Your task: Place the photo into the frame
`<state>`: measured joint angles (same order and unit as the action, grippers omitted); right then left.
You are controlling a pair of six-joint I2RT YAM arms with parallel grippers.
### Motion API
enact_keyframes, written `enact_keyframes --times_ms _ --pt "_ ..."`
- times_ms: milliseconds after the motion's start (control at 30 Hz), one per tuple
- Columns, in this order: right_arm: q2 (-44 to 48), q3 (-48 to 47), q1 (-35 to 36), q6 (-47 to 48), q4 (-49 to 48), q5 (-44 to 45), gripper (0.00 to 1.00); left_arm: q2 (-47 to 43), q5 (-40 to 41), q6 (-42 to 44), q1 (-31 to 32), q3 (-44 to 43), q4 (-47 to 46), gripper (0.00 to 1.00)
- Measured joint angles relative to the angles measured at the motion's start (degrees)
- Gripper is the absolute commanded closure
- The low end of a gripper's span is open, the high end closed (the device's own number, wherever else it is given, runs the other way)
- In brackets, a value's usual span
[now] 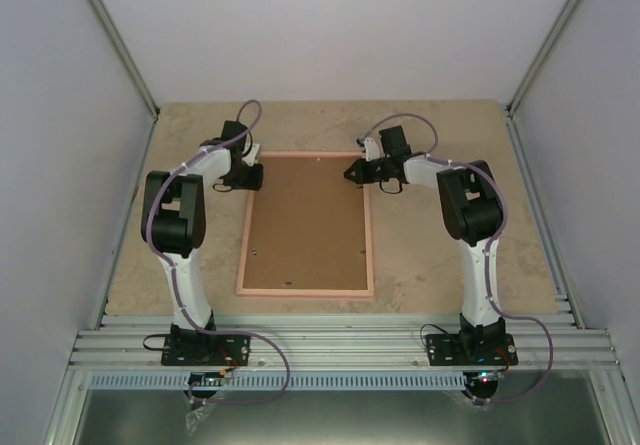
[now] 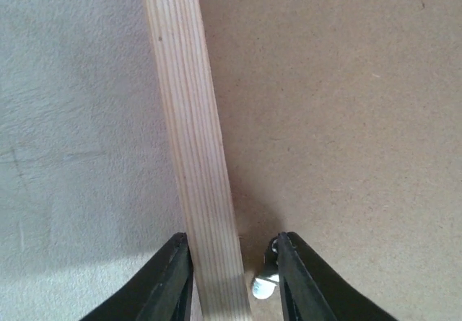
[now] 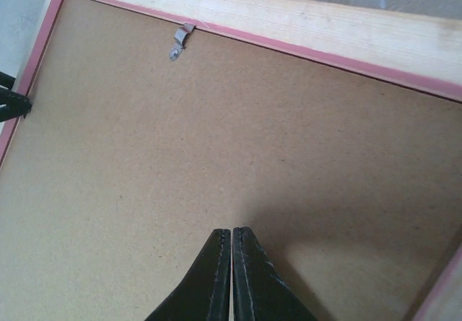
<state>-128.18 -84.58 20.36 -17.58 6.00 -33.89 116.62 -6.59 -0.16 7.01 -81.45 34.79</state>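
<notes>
My left pincer (image 2: pixel 232 243) straddles the thin pink wooden frame (image 2: pixel 191 119), and I cannot tell if it pinches. My right pincer (image 3: pixel 232 231) is pressed together. Below lies a beige mottled tabletop (image 1: pixel 450 265), with white walls (image 1: pixel 330 25) around.

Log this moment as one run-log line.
frame: face down | backing board: in frame | left gripper: open, straddling frame rail | right gripper: shut, over backing board | photo: unseen

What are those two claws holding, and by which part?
The left gripper straddles the frame at its left rail, a finger on each side; whether it grips cannot be told. The right gripper is shut on nothing, over the backing board.
</notes>
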Motion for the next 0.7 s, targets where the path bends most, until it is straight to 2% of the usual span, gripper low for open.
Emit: enact_keyframes --times_ms 233,300,367,567,700 --pt "0.04 0.02 -0.92 0.09 0.07 0.0 0.94 -0.24 -0.7 3.1 -0.94 0.04 -0.72 0.84" --pt "0.09 0.02 -1.09 0.28 0.09 0.07 0.94 -0.22 -0.87 4.63 -1.16 0.04 -0.87 0.85" --pt "0.09 0.02 -1.22 0.42 0.13 0.04 0.94 -0.22 -0.74 4.63 -1.16 -0.02 -1.03 0.79" --pt "0.17 0.02 -1.33 0.5 0.22 -0.22 0.93 -0.22 -1.6 8.02 -1.4 -0.28 -0.85 0.48" --pt "0.72 0.24 -1.38 0.72 0.22 -0.37 0.92 -2.1 -3.43 10.64 -1.4 0.85 0.39 0.4"
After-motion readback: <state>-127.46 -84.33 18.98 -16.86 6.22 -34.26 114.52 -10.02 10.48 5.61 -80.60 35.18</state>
